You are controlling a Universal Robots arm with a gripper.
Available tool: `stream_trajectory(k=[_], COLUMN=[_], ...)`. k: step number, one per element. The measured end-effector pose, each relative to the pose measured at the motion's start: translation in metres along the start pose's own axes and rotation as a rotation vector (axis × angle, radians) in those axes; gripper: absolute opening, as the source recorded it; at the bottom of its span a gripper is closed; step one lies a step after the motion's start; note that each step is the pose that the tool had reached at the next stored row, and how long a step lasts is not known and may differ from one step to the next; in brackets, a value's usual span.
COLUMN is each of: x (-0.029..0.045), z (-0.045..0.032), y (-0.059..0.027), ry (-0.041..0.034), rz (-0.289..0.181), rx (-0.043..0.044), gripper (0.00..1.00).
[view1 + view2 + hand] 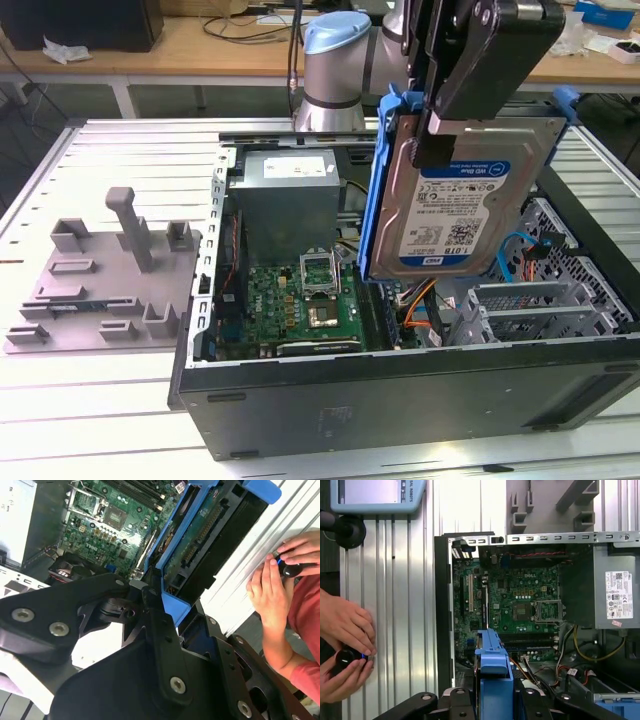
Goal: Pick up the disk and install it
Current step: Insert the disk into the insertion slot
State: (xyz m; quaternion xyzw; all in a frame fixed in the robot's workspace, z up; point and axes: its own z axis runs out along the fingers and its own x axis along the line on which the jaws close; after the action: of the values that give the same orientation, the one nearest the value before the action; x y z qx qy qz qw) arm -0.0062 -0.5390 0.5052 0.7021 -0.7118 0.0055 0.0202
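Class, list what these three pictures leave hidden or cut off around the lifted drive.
1. Exterior view: the black end effector covers the top edge of the silver metal disk in its blue plastic carrier.
2. Exterior view: that disk hides the interior of the dark computer case behind it.
3. First wrist view: a person's hand covers part of a small black knob.

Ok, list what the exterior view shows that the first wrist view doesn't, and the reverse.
Exterior view: the white-and-blue label face of the silver metal disk, and the arm's silver-and-blue joint. First wrist view: a person's hands around a black knob. Both: the black end effector gripping the disk's blue plastic carrier above the black computer case, with its green motherboard and grey power-supply box.
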Motion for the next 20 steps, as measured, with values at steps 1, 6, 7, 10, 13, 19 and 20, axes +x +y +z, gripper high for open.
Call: stream_trajectory(k=[1, 6, 7, 10, 13, 19, 20], x=[0.0, 0.0002, 0.0002, 0.0002, 0.0002, 0.0028, 0.0032], z=[0.0002, 0.0018, 0.002, 0.0021, 0.0021, 0.002, 0.002], y=[0.0, 0.0, 0.0, 0.0, 0.0, -0.0075, -0.0102], ry=[-0.0049, -0.0315, -0.0346, -0.0374, -0.0375, -0.0375, -0.0374], rz=[0.0, -0.001, -0.001, -0.001, -0.001, -0.001, -0.001], rx=[0.0, -0.0004, -0.0004, -0.0005, -0.0005, -0.0005, -0.0005], gripper=[0.36, 0.36, 0.36, 0.36, 0.36, 0.36, 0.36])
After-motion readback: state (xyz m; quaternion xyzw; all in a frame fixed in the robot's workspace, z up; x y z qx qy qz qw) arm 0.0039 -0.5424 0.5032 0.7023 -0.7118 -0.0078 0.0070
